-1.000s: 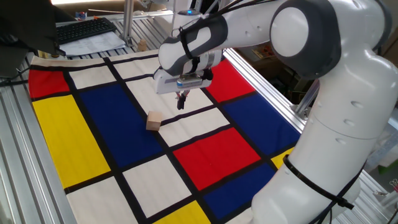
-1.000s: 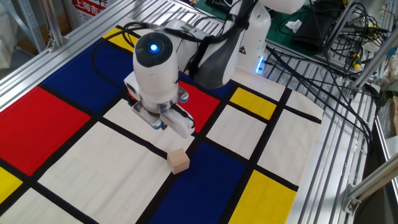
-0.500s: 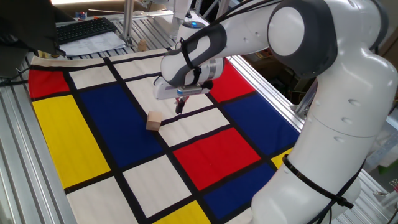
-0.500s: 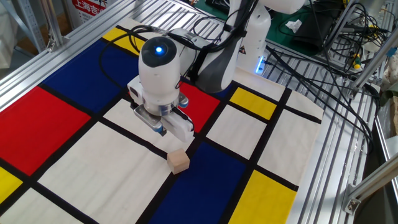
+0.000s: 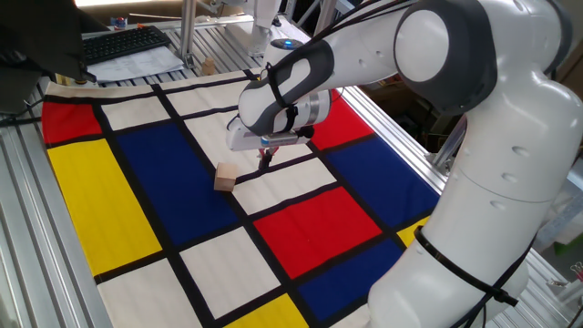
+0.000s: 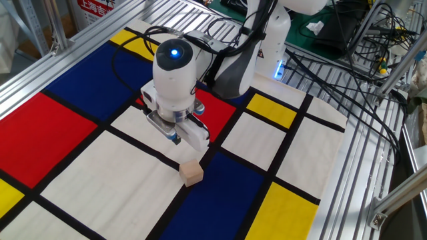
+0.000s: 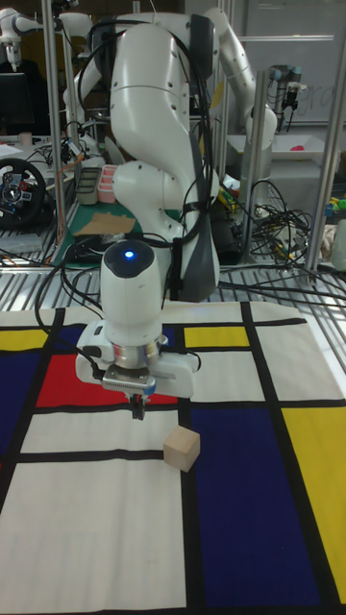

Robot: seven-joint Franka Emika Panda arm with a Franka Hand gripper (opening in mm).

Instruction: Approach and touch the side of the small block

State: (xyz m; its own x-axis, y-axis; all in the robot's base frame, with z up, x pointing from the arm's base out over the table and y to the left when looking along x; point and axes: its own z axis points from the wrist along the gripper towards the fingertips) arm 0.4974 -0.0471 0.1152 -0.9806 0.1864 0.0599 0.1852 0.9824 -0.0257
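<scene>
The small block (image 5: 225,178) is a plain tan wooden cube lying where a blue rectangle meets a white one on the cloth; it also shows as the block (image 6: 191,173) and the block (image 7: 181,448). My gripper (image 5: 266,158) hangs low over the white rectangle, a short way to the block's right and apart from it. In the tall fixed view the gripper (image 7: 137,410) sits up and left of the cube. Its dark fingers are pressed together with nothing between them. In the other fixed view the gripper (image 6: 175,138) is largely hidden under the white wrist.
A cloth of red, blue, yellow and white rectangles (image 5: 100,196) covers the table. A keyboard (image 5: 123,41) lies beyond its far edge. Aluminium rails (image 6: 363,153) and cables (image 6: 347,63) run along the side by the robot base.
The gripper has come down closer to the cloth and shifted slightly toward the block's side. The block has not moved.
</scene>
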